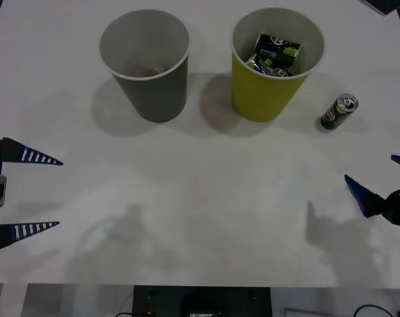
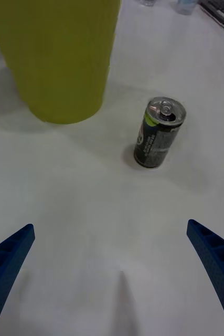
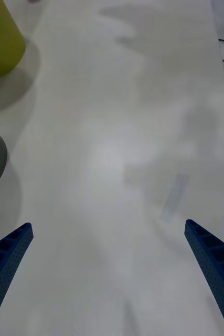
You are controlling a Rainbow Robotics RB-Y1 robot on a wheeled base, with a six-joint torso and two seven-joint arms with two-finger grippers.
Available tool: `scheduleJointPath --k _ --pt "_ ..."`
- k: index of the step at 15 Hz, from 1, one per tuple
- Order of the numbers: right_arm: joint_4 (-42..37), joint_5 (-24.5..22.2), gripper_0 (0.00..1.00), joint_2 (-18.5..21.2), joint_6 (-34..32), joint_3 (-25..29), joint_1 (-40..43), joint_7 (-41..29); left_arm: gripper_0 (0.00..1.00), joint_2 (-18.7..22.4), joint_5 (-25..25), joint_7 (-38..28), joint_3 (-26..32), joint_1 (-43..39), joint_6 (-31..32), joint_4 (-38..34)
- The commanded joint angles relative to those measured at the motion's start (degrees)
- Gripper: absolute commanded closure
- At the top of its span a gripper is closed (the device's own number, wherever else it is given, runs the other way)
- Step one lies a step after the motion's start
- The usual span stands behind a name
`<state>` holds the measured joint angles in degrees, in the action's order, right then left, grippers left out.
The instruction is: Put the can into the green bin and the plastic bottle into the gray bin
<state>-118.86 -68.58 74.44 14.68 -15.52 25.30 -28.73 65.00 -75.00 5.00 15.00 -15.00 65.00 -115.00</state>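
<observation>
Right gripper, fingers spread wide and holding nothing, hovers over the table at its right edge, aimed at the can, which stands upright ahead of it, just right of the green bin and apart from it. Left gripper, equally open and empty, sits at the table's left edge, well clear of both bins. Green bin, already holding several cans, stands beside the gray bin at the far side.
</observation>
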Motion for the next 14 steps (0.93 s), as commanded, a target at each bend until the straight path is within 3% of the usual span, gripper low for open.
scheduleJointPath --k 1,5,10,14 --pt "-0.49 3.81 0.00 0.97 14.58 -11.29 -5.79 -0.71 0.00 0.00 0.00 0.00 0.00 0.00 0.00 0.00" --pt "0.56 7.67 0.00 0.45 29.09 -24.38 -14.76 -2.82 0.00 0.00 0.00 0.00 0.00 0.00 0.00 0.00" --pt "9.97 0.82 0.00 -4.91 32.78 -32.99 -23.02 -16.18 0.00 0.00 0.00 0.00 0.00 0.00 0.00 0.00" --pt "16.12 -3.14 0.00 -9.31 32.60 -34.05 -26.45 -18.90 0.00 0.00 0.00 0.00 0.00 0.00 0.00 0.00"
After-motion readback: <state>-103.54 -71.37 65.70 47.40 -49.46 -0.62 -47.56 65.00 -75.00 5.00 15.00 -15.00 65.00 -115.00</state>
